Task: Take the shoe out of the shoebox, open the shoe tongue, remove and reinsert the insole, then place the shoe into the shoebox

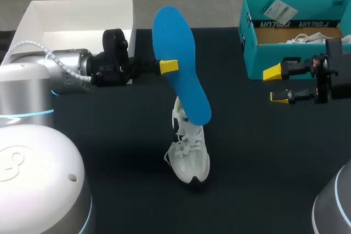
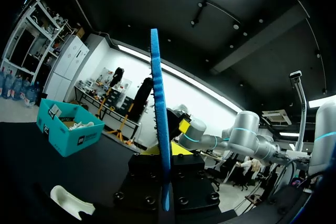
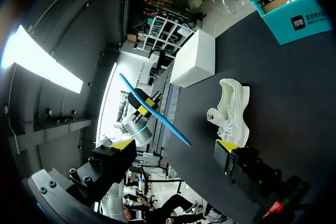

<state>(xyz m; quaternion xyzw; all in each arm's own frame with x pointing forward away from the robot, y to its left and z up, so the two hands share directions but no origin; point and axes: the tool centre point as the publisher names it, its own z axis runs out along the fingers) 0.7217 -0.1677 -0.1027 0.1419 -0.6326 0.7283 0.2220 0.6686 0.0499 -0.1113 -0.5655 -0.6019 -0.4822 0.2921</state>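
Already out of the shoebox [image 1: 285, 53], the shoe [image 1: 189, 157] sits center frame; left end effector [image 1: 167, 66] clamps the insole [image 1: 184, 83] aloft, right end effector [image 1: 279, 85] hangs released. Reinsertion and boxing remain.

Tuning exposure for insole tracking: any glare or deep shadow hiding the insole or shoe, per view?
Head view: even light, blue insole and white shoe stand clear against the dark table. Left wrist view: insole edge-on against bright ceiling strips. Right wrist view: a ceiling panel glares white, yet shoe and insole show plainly.
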